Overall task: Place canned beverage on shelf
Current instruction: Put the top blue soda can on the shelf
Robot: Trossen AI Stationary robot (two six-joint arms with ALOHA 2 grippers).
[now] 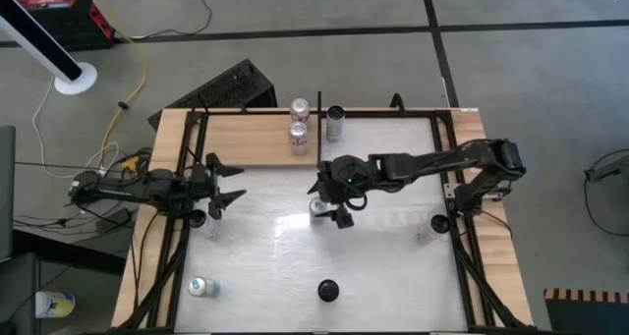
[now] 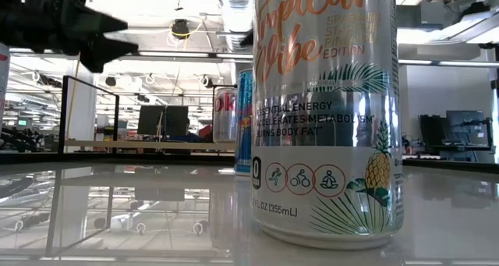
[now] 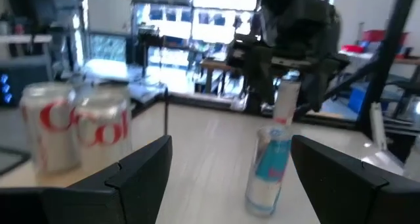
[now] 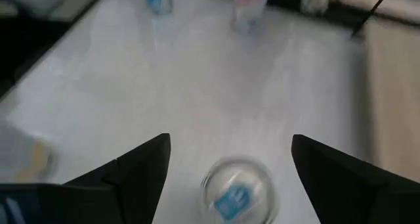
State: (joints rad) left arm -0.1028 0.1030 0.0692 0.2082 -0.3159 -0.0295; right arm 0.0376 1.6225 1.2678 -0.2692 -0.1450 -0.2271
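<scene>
Right claw (image 1: 328,203) spread above cylindrical blue-label can (image 1: 317,210); wood-grain shelf (image 1: 251,139).

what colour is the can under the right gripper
Silver with light blue, can seen from above between the open right gripper; right wrist view.

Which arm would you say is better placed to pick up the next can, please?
Right, probably: the right gripper hangs open directly above the slim can at mid-table, while the left gripper waits open near the table's left side.

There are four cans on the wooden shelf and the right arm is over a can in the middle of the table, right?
Not quite: the high view shows only two cans on the shelf. The right gripper does hover over a can mid-table.
</scene>
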